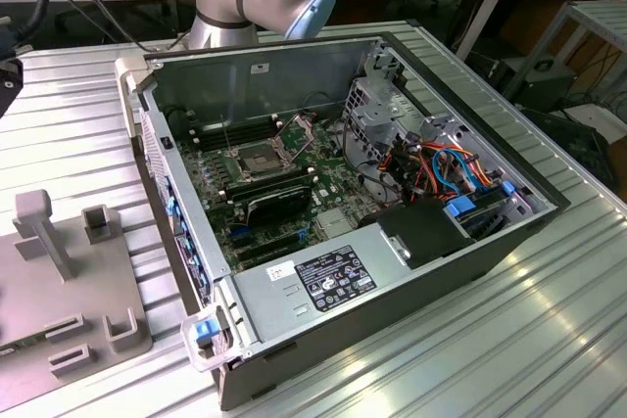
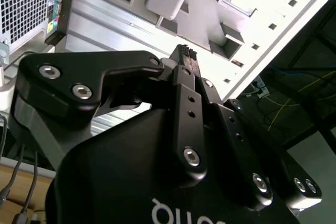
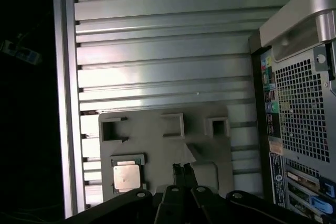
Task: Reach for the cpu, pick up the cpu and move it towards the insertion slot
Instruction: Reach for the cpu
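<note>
Hovering over the grey fixture (image 3: 157,129), the claw (image 3: 182,169) has its fingers pressed together and carries nothing. The cpu (image 3: 127,176) lies flat in a framed pocket at a fixture corner, close to the surface's (image 3: 157,51) edge, near the claw and untouched. Judgement: reach incomplete. Recommend spreading the fingers, centring over the chip, descending square and gripping opposite edges. The insertion slot (image 1: 257,161) sits inside the computer case (image 1: 284,70).

My exterior view looks down on the computer case (image 1: 245,70); both wrist views, past the gripper (image 3: 182,167), face the grey fixture (image 3: 157,145) at the table's (image 3: 157,51) edge, shared by all.
</note>
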